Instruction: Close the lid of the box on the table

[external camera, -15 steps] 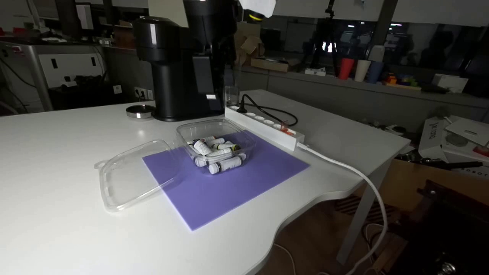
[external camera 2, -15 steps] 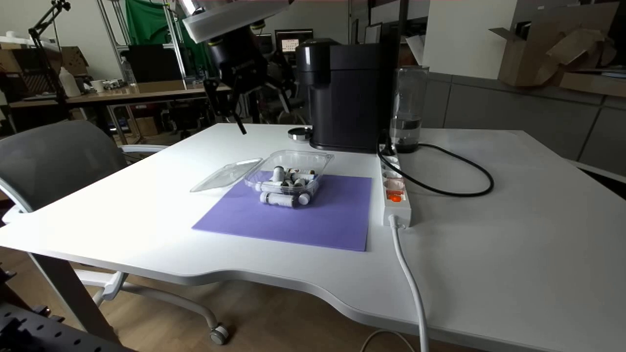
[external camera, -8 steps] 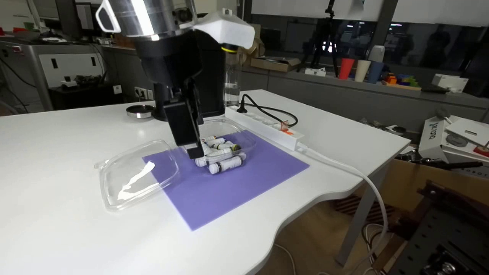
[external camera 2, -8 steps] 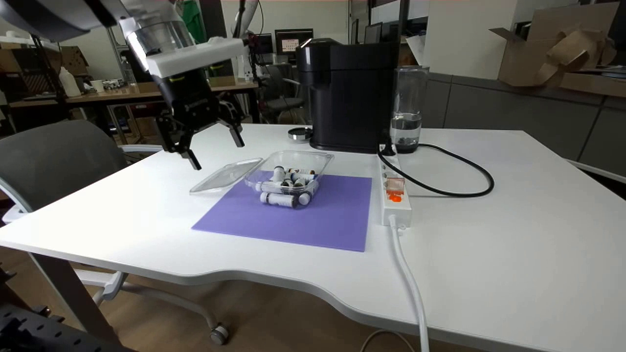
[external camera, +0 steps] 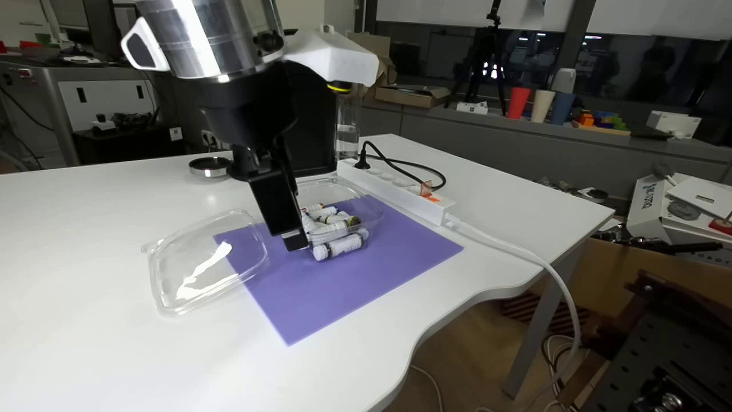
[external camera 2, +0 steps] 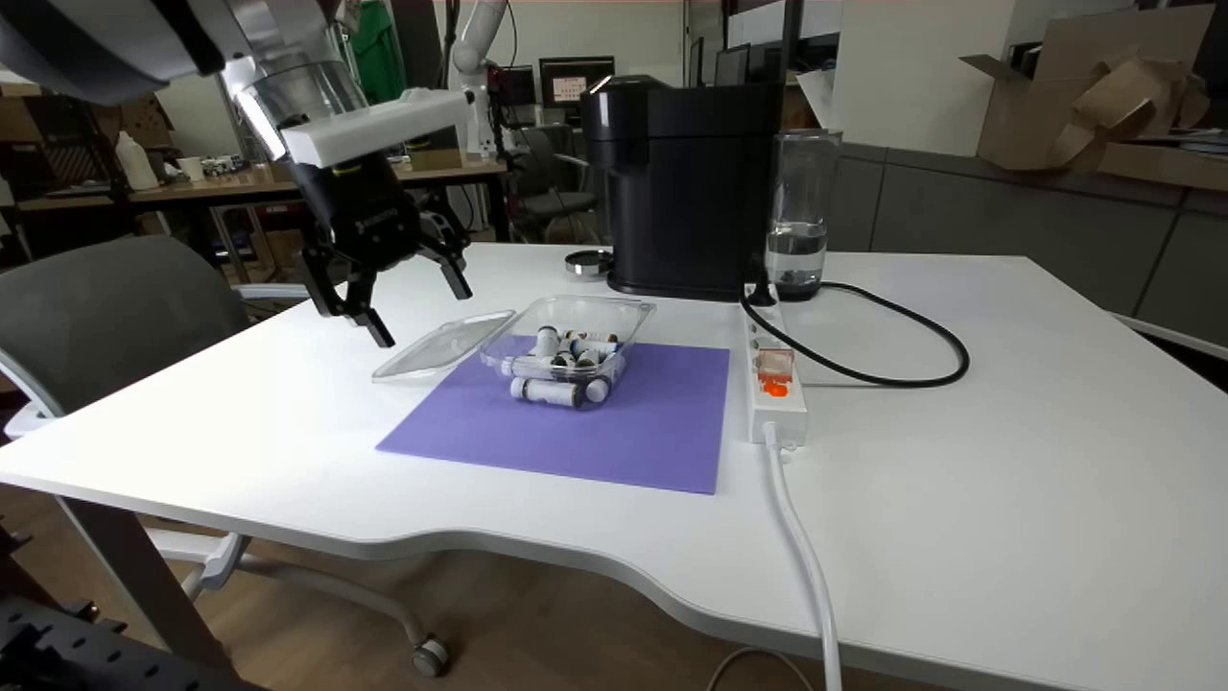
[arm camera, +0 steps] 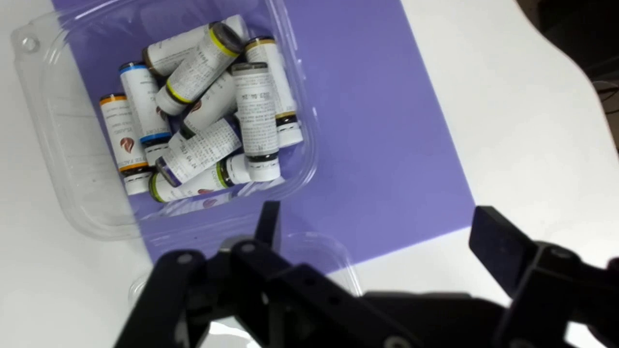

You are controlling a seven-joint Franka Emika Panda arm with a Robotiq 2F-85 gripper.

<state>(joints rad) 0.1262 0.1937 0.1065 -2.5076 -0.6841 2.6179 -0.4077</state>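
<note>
Gripper (external camera 2: 426,317) held over the table (external camera: 143,355), near the box (arm camera: 80,164), jaws parted wide and grasping nothing. Lettering: labels on the small bottles (arm camera: 256,116) heaped inside the box carry dark print; in the wrist view, two show a date beginning 2023.04, with the finer lines too small for me to read. On a white carton (external camera: 709,258), well apart from the box, ROBOT is legible at the edge of an exterior view. Views compared: the wrist view renders the label bands, yellow, blue, orange and green, plainly, and shows the box partly over the purple mat (external camera: 354,297), partly over bare table. Both exterior views present the lid (external camera: 194,269) nearly whole, laid open just beside the box and overlapping the mat; from the wrist, the gripper covers most of it. Cups (external camera: 541,106) in red, cream and blue, far beyond the box, appear in an exterior view only. Gripper in detail: the fingers (external camera: 277,206) overlap in an exterior view, masking the gap, whereas the wrist view sets them well apart. Neither fingertip touches lid or box.
</note>
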